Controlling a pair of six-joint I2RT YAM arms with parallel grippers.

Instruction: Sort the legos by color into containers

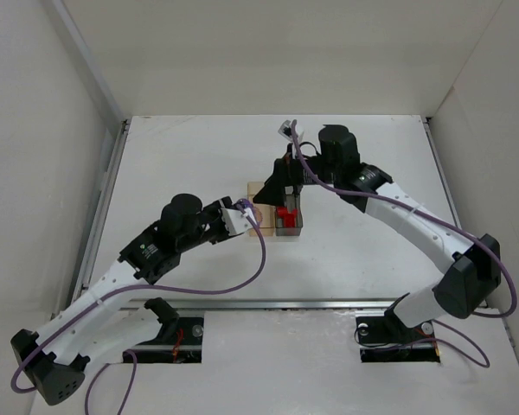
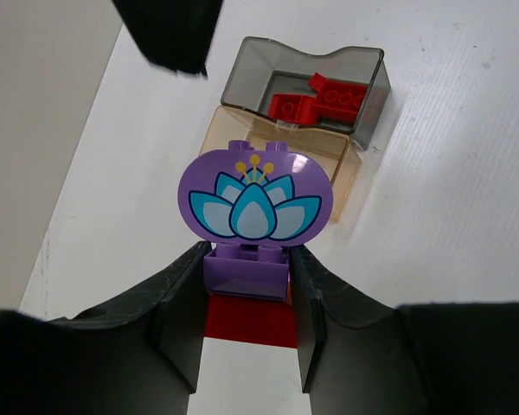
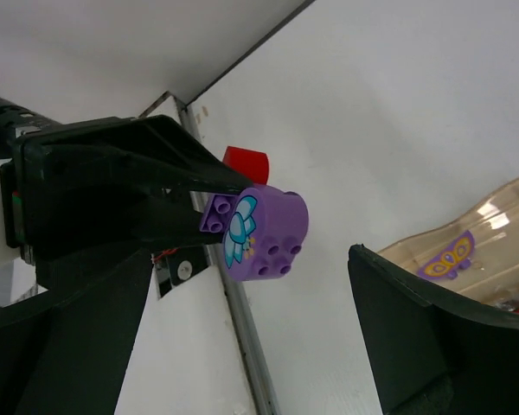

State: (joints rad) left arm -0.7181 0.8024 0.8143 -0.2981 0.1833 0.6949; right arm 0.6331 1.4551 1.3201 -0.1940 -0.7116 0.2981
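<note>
Between closed jaws of left gripper (image 2: pixel 247 270): purple lotus lego (image 2: pixel 255 194), clamped, red brick (image 2: pixel 251 322) showing just behind it. Beyond jaws: tan bin (image 2: pixel 346 169), then grey bin (image 2: pixel 374 93) holding red legos (image 2: pixel 324 99). Over bins, crowding left jaws: right gripper (image 1: pixel 275 194), jaws wide apart, empty

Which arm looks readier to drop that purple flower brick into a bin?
Left. The left gripper pinches the purple brick close to the tan bin; the right gripper is open and empty.
</note>
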